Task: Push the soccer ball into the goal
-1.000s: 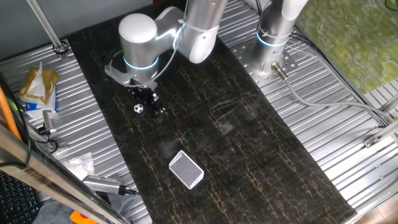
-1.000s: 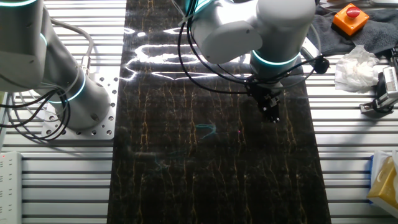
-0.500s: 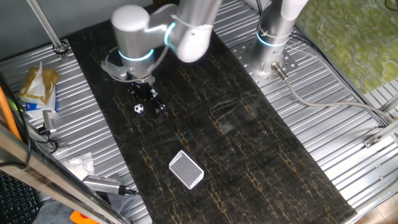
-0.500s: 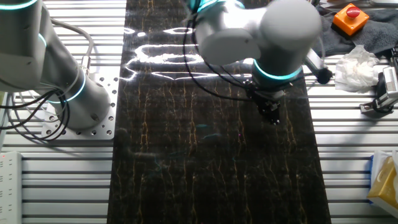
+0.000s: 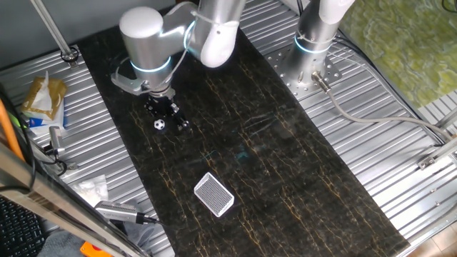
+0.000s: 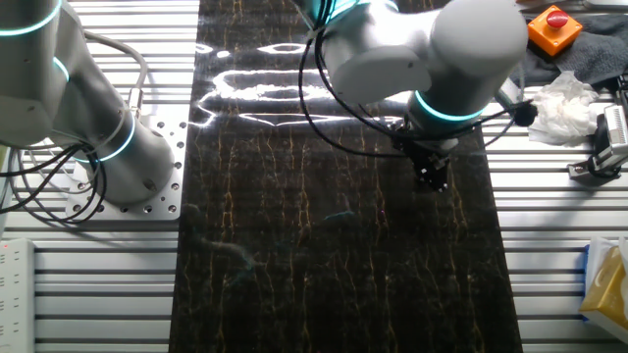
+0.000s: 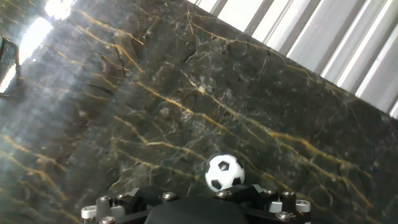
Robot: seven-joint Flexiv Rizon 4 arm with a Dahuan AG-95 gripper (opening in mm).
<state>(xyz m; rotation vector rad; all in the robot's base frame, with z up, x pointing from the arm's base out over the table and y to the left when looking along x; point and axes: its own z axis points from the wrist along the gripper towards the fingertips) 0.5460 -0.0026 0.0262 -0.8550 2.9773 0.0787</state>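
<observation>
The soccer ball [image 5: 159, 124] lies on the dark marble-patterned mat [image 5: 285, 178], right against the gripper [image 5: 171, 116] and on its outer side, not between the jaws. In the hand view the ball [image 7: 224, 172] sits just ahead of the gripper's front edge, touching or nearly touching it. The jaws are parted. The goal [image 5: 213, 193] lies flat on the same mat, well apart from the ball, toward the near end. In the other fixed view the gripper [image 6: 432, 176] hides the ball
</observation>
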